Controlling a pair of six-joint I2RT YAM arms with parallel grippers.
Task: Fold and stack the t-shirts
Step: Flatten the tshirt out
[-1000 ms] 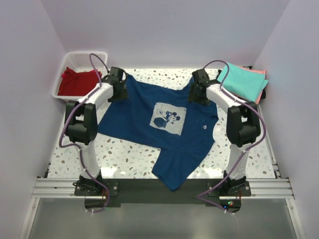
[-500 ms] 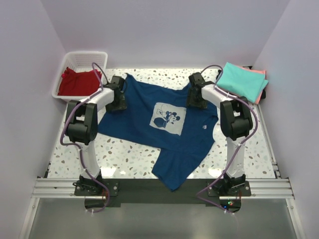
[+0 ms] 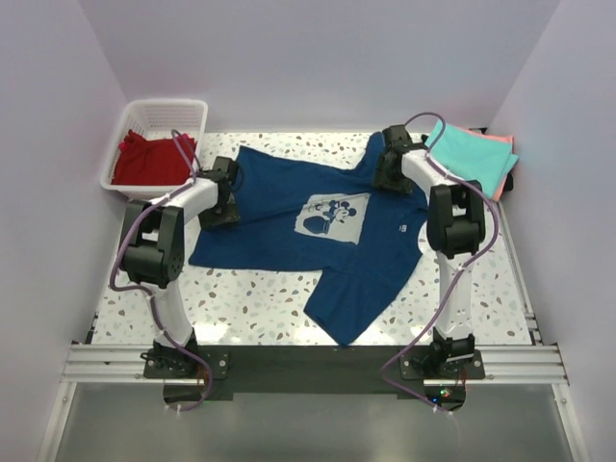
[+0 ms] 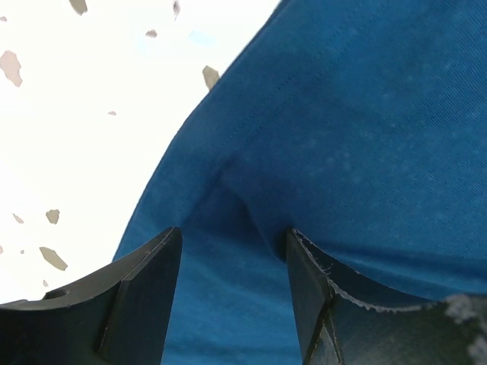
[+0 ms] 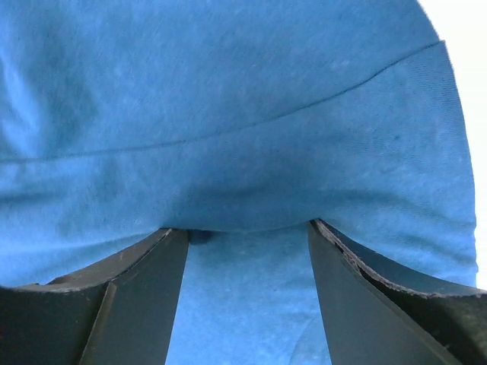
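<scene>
The left gripper (image 4: 232, 234) and right gripper (image 5: 247, 228) are seen spread, tips pressed into the navy t-shirt (image 3: 289, 231), which is laid print-up on the table (image 3: 241, 294) between a red t-shirt (image 3: 144, 162) in a basket (image 3: 164, 109) and a folded teal t-shirt (image 3: 472, 159).

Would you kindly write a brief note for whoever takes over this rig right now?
Left tool: open, tips on the navy t-shirt at its left edge.
Right tool: open, tips on its far right end.
Navy t-shirt lies print-up and unfolded on the table.
Done: teal t-shirt folded on the salmon-pink t-shirt, far right corner.
Left: fold and stack the navy one, then the red t-shirt in the basket.
</scene>
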